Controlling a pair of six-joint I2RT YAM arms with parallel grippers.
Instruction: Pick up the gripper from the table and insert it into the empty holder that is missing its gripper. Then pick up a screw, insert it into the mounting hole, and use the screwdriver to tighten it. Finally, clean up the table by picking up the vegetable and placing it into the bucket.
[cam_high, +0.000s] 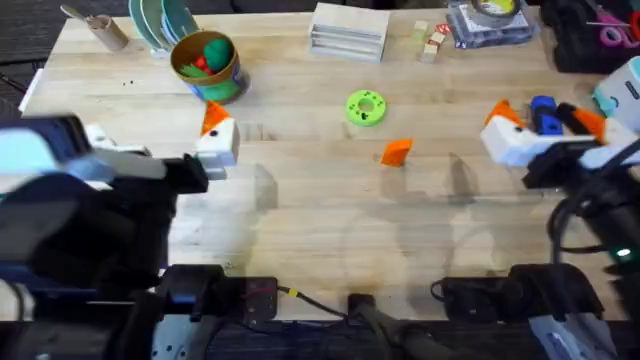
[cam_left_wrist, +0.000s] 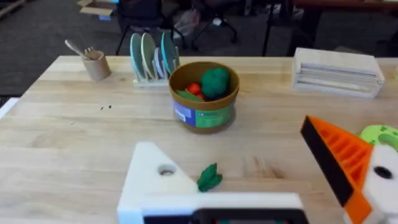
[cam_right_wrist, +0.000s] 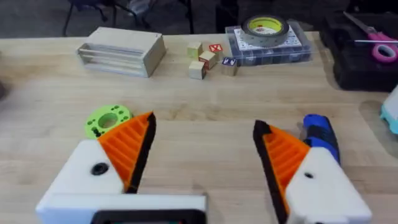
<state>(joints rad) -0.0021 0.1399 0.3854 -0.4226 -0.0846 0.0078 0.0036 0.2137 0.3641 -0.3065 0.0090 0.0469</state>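
Observation:
The loose orange gripper (cam_high: 396, 151) lies on the table near the middle. My left gripper (cam_high: 216, 132) (cam_left_wrist: 227, 140) is open. One of its fingers is the bare white holder (cam_left_wrist: 152, 180) with its mounting hole showing; the other carries an orange pad. The green vegetable (cam_left_wrist: 209, 177) lies on the table between these fingers. Beyond it stands the bucket (cam_high: 207, 65) (cam_left_wrist: 205, 99), with a green ball and a red toy inside. My right gripper (cam_high: 545, 126) (cam_right_wrist: 205, 124) is open, with both orange pads on it. The blue screwdriver (cam_high: 543, 104) (cam_right_wrist: 320, 134) lies just past one finger.
A green ring disc (cam_high: 365, 108) (cam_right_wrist: 107, 119) lies beyond the loose gripper. At the back edge are a plate rack (cam_left_wrist: 152, 56), a wooden box (cam_high: 348, 30), small blocks (cam_right_wrist: 208, 57) and a clear case with tape (cam_high: 490, 20). A black tray (cam_high: 590, 35) is far right.

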